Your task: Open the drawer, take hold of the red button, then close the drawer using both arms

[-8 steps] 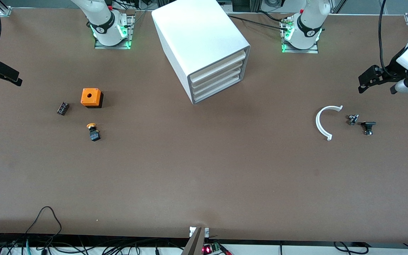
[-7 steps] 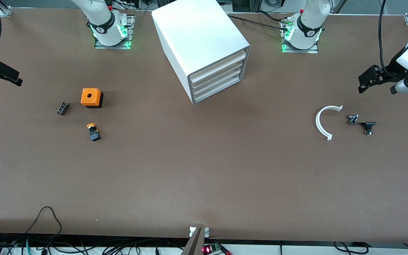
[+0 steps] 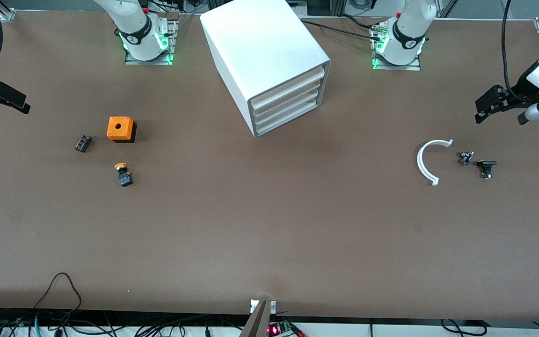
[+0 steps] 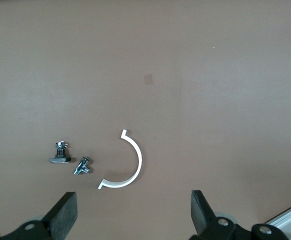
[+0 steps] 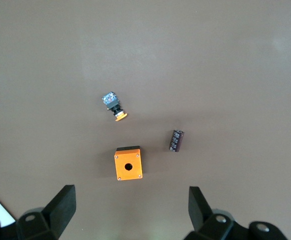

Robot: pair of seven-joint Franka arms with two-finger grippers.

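White cabinet [image 3: 265, 56], orange box [image 3: 120, 128], orange-yellow-capped black button [image 3: 123, 174], white arc [image 3: 426, 161], brown table [image 3: 269, 224].

Closed drawer [image 3: 286, 95] hides its contents; small black part [image 3: 83, 143] unidentifiable.

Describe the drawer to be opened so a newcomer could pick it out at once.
Find the white cabinet standing between the two arm bases. Its front stacks four shallow drawers. The drawer is second from the top, one cream strip below the uppermost; all four are shut.
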